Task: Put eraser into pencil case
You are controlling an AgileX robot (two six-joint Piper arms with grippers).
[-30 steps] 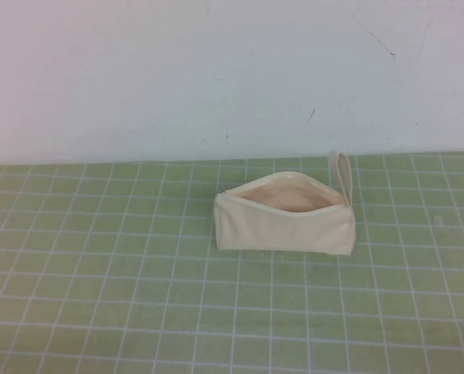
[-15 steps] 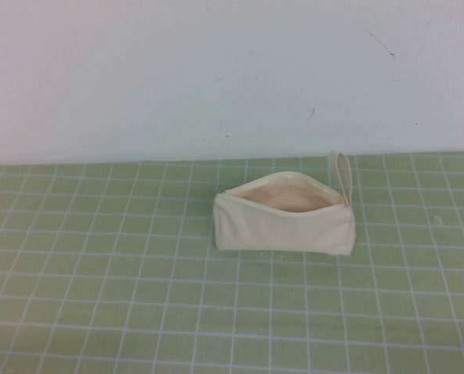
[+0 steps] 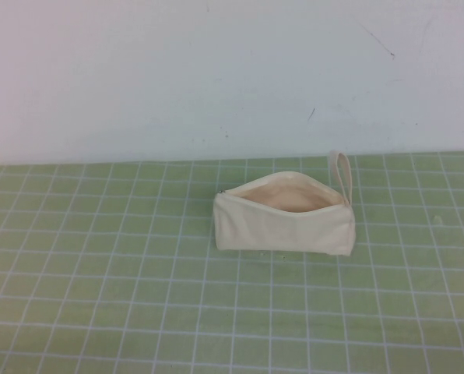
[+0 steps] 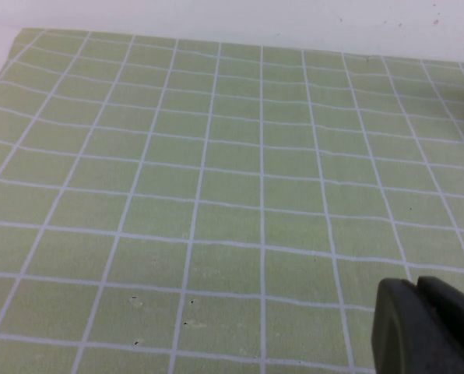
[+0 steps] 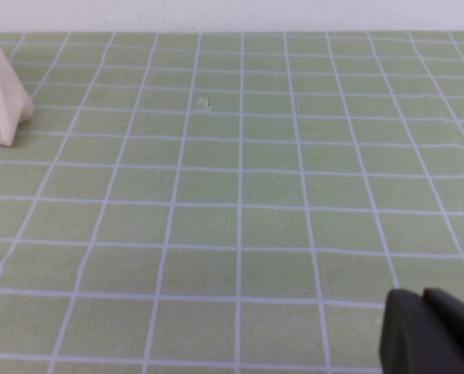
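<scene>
A green mat [image 3: 100, 296] with a white grid meets a white wall [image 3: 177, 70]. The pencil case [image 3: 285, 226] stands open, right of centre, near the wall. The eraser cannot be seen. The left gripper [image 4: 430, 323] and the right gripper [image 5: 430, 331] hang low above the mat, well apart, each closed.

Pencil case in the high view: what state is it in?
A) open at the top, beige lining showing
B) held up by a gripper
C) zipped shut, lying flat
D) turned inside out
A: the pencil case sits on the green grid mat, mouth gaping, lining visible; neither gripper is near it.
</scene>
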